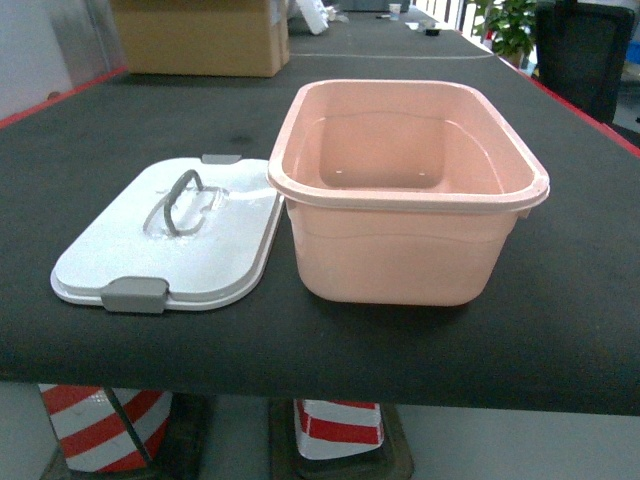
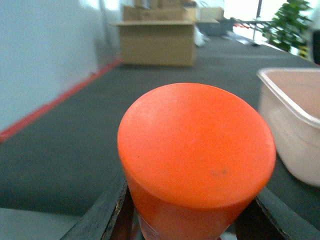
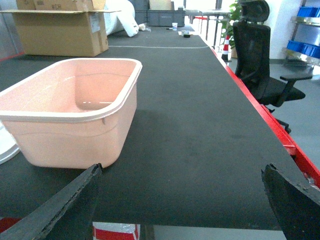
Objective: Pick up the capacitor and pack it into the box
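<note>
An orange cylindrical capacitor (image 2: pixel 196 145) fills the left wrist view, its flat end facing the camera. My left gripper (image 2: pixel 190 222) is shut on it, one dark finger on each side of its body. To its right stands the pale pink box (image 2: pixel 295 120), apart from it. In the head view the box (image 1: pixel 400 250) stands open and empty on the black table, and its white lid (image 1: pixel 170 250) with grey clips lies flat to its left. Neither gripper shows there. My right gripper (image 3: pixel 182 200) hangs open at the table's near edge, right of the box (image 3: pixel 75 135), holding nothing.
A brown cardboard carton (image 1: pixel 200 35) stands at the table's far left. A black office chair (image 3: pixel 260 60) sits beyond the red right edge (image 3: pixel 260 110). Red-and-white striped cones (image 1: pixel 110 425) stand on the floor under the near edge.
</note>
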Available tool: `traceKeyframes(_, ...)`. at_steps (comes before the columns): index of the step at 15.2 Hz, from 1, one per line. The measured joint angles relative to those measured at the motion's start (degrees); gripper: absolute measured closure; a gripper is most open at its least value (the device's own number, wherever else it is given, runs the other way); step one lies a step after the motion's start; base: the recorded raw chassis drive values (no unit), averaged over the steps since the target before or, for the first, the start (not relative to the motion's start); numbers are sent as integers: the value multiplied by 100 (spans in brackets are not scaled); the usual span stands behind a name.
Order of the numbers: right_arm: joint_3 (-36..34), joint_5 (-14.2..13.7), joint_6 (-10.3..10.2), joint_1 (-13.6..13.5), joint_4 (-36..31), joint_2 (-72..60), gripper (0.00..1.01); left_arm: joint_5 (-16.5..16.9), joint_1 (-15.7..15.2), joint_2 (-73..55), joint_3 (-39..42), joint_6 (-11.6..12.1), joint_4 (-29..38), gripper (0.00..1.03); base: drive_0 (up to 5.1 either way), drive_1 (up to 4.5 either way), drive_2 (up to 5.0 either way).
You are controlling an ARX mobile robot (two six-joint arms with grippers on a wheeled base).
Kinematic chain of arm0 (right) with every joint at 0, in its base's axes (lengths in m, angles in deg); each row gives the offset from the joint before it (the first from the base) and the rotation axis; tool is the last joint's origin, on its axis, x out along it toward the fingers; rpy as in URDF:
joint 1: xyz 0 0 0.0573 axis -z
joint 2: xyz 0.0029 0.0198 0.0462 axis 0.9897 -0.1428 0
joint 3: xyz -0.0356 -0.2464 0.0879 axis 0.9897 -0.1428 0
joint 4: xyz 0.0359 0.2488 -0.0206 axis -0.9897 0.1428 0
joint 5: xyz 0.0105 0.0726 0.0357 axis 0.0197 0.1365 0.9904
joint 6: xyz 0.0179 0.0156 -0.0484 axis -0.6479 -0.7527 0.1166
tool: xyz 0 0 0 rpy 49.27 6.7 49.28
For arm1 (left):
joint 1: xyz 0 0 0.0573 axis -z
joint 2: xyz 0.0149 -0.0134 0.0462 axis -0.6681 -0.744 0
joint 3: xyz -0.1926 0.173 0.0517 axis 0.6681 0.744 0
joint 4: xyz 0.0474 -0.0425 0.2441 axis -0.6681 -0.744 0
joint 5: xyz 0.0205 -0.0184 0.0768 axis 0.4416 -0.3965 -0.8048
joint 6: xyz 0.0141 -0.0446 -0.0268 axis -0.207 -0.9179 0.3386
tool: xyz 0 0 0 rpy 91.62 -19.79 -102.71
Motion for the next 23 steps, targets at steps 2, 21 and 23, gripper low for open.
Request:
traceKeyframes(2, 0, 4, 0, 0, -9, 0, 3, -1123, 350, -2052, -170, 444, 2157, 59, 0, 0, 0)
traceKeyframes(21, 0, -2, -2, 0, 2, 0, 3, -1043, 2402, -10343, -7632, -188, 2677, 5, 0, 0, 0)
traceKeyframes(23, 0, 0, -2, 0, 0, 0, 3, -868, 1631, -9248, -6400, -160, 2992, 5, 0, 0, 0)
